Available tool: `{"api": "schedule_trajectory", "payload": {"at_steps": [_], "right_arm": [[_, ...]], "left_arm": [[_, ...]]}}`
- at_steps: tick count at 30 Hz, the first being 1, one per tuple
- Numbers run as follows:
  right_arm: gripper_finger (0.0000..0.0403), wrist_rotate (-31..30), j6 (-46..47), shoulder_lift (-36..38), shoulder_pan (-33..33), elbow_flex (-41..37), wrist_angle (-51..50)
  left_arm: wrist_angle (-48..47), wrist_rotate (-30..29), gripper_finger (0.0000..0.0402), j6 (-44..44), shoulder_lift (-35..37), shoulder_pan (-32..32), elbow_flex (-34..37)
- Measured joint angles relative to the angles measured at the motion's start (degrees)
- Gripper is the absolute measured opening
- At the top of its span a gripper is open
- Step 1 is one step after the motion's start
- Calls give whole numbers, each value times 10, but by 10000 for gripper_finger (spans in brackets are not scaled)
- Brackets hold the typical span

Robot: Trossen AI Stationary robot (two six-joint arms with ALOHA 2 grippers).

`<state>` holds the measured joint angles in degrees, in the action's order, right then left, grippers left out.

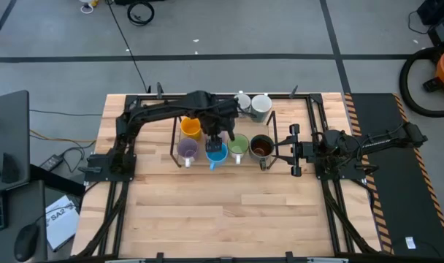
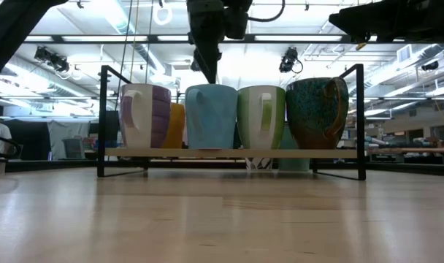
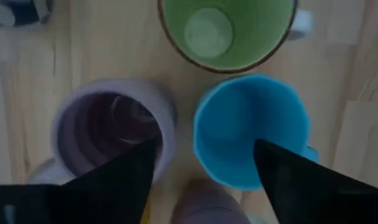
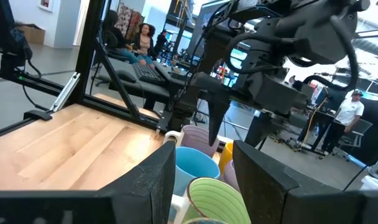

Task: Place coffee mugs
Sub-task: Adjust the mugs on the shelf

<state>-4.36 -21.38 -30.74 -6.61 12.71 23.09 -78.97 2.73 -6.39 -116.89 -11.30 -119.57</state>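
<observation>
Several mugs stand upright on the black wire rack (image 1: 174,139). In its near row are lavender (image 1: 187,151), blue (image 1: 217,153), light green (image 1: 239,146) and dark brown (image 1: 261,147) mugs; the orange mug (image 1: 190,128) stands behind them. A white patterned mug (image 1: 242,102) and a pale grey mug (image 1: 261,106) stand on the table behind the rack. My left gripper (image 3: 204,163) is open and points down just above the blue mug (image 3: 248,127) and the lavender mug (image 3: 111,124), touching nothing. A second lavender mug (image 3: 207,205) shows below it. My right gripper (image 4: 204,177) is open and empty, to the right of the rack.
The rack's upright wire ends (image 2: 361,120) stand at both sides of the mug row. Bare wooden table (image 1: 229,212) lies between the rack and the near edge. People show in the room beyond the table (image 4: 350,112).
</observation>
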Motion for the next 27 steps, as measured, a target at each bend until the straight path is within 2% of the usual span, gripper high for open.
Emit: {"api": "schedule_trajectory", "payload": {"at_steps": [5, 13, 27], "right_arm": [[166, 4, 2, 0, 0, 0, 0], [166, 15, 2, -1, 0, 0, 1], [166, 21, 7, -1, 0, 0, 0]], "left_arm": [[-2, -30, 312, 18, -10, 8, 0], [7, -74, 314, 39, -27, 13, 1], [31, -75, 314, 47, -27, 16, 15]]}}
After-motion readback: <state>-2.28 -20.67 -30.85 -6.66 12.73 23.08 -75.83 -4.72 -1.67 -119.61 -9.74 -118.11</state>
